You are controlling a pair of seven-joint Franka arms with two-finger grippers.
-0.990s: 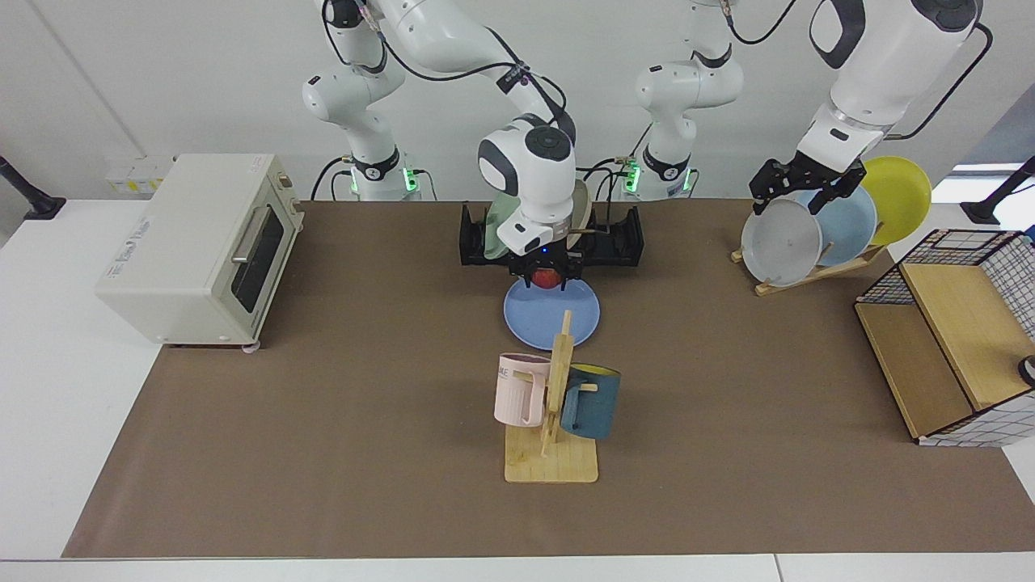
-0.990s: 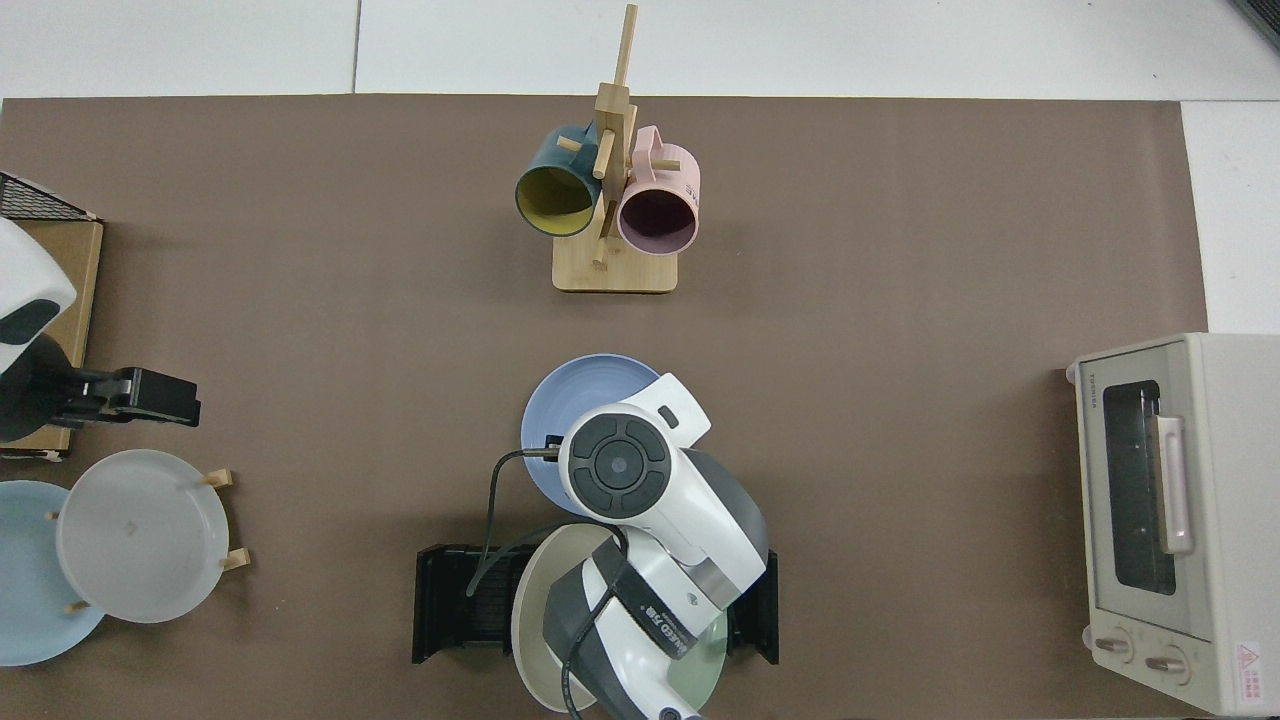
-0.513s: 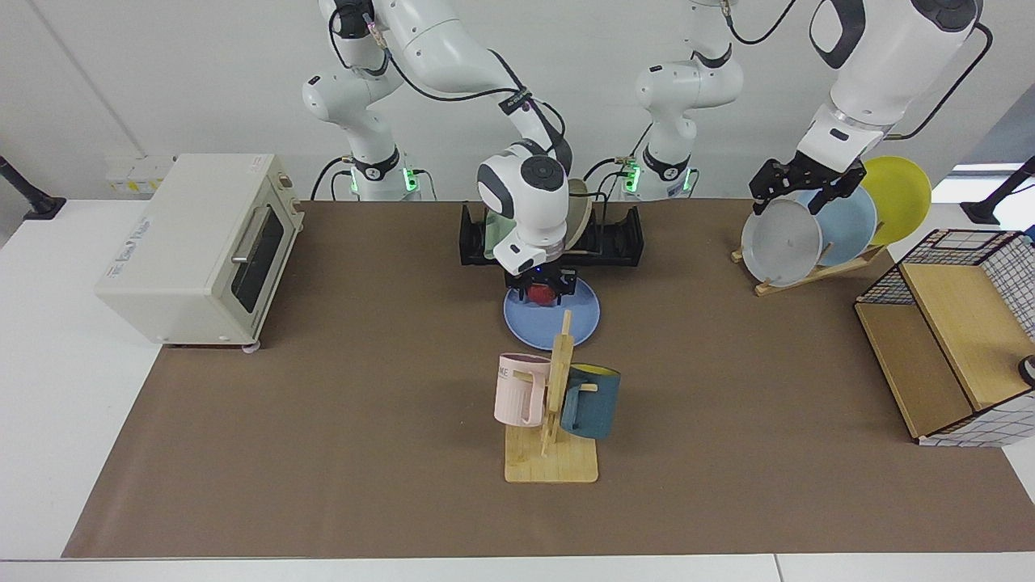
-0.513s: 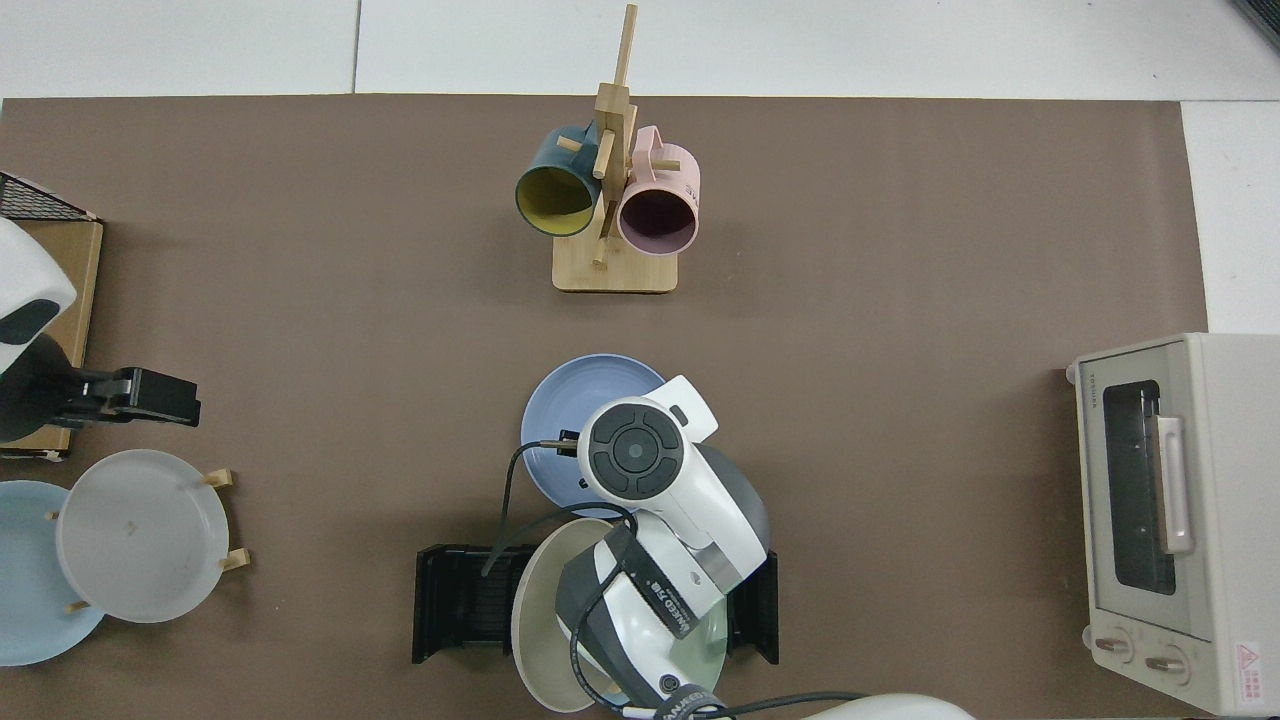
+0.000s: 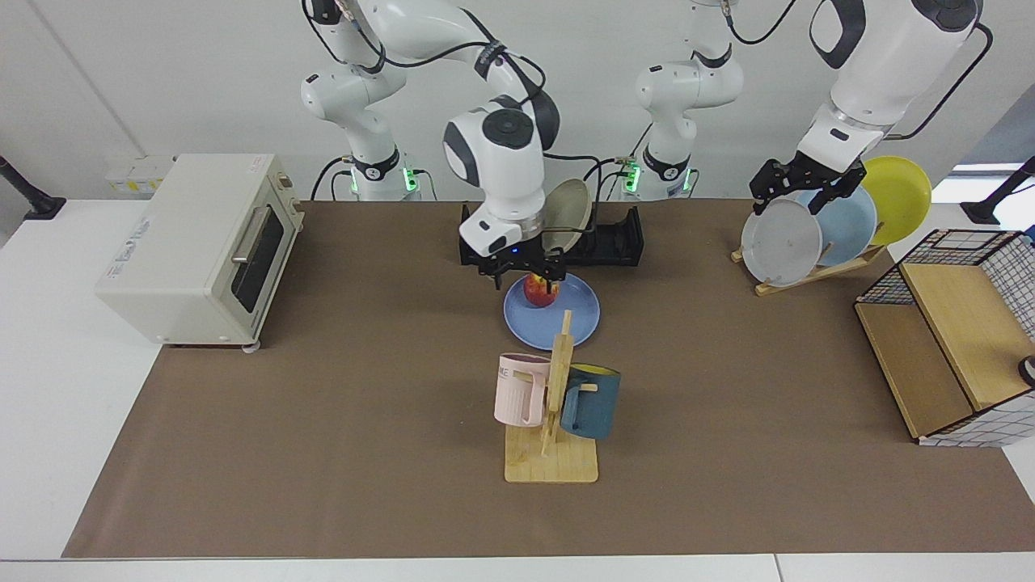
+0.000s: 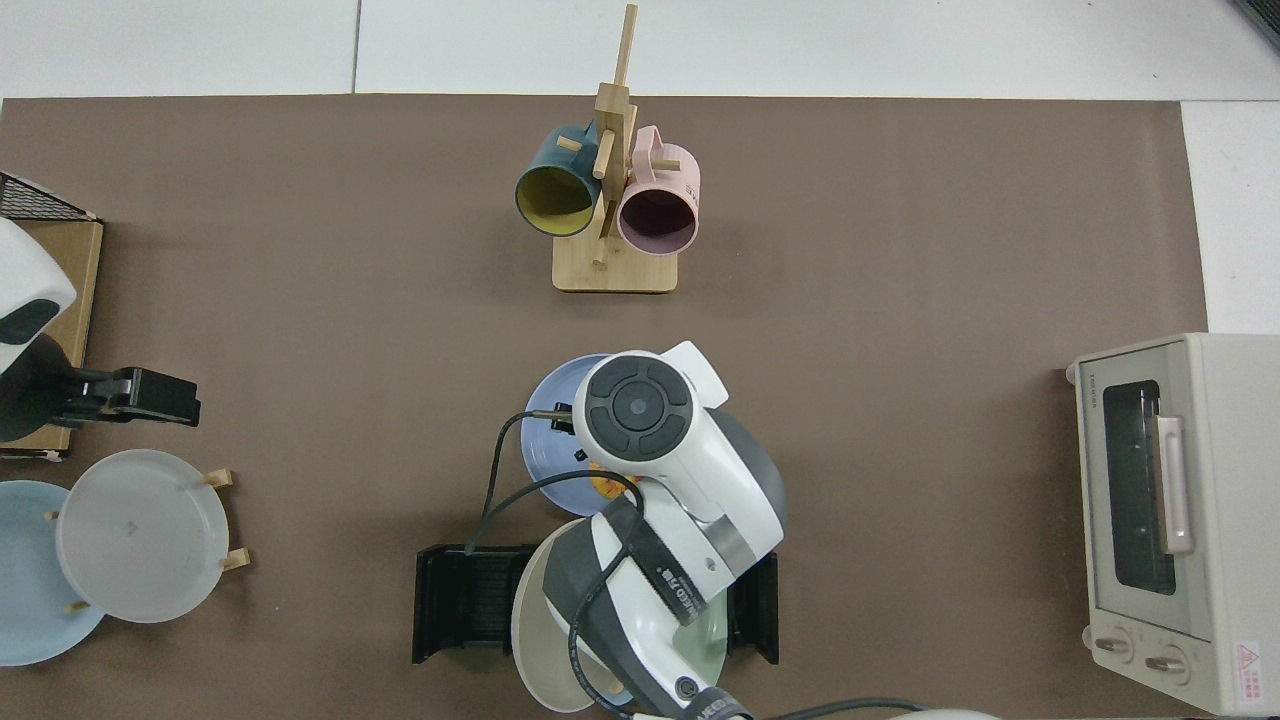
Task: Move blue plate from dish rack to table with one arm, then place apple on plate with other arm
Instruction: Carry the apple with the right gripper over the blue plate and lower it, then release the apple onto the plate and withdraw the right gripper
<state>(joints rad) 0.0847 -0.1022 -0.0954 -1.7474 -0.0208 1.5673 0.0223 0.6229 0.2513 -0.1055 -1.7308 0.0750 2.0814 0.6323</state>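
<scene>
With the blue plate flat on the table, the apple sat on it just below the right gripper, whose fingers stood spread and empty, so only lifting clear seemingly remained, while the left gripper waited, fingers apart, well aside.

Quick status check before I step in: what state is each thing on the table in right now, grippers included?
blue plate: flat on the table, out of the dish rack.
apple: resting on the blue plate, released.
right gripper: open, just above the apple.
left gripper: waiting high above the table, clear of the grey plate.
toaster oven: door closed.
mugs: hanging on the mug tree.
</scene>
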